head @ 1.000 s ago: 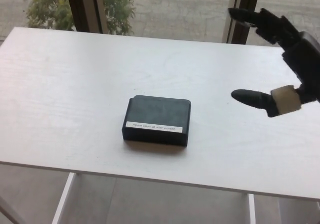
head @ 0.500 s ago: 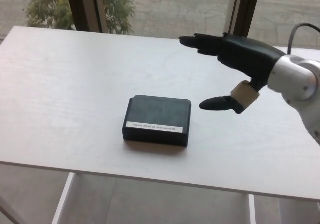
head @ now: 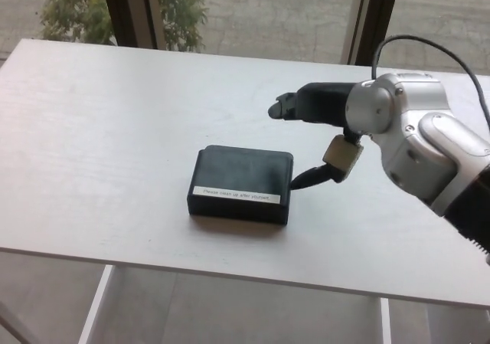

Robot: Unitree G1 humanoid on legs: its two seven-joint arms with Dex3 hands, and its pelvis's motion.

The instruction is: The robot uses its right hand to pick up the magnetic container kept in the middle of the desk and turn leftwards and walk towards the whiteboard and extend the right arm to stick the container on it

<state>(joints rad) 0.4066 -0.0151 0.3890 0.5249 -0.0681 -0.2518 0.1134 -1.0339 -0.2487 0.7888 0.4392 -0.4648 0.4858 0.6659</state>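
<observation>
We see the right hand (head: 318, 133) spread wide, holding nothing, its fingers (head: 295, 105) reaching above the box's far right corner and its thumb (head: 308, 177) just beside the right edge. The black box (head: 241, 183) lies flat mid-desk; its white label's small print reads "Please clean up after yourself". The white desk (head: 99, 129) stands before windows with greenery (head: 65, 7) outside.

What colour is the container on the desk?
Black container, with a white label strip along its front edge; the head view shows it best.
</observation>
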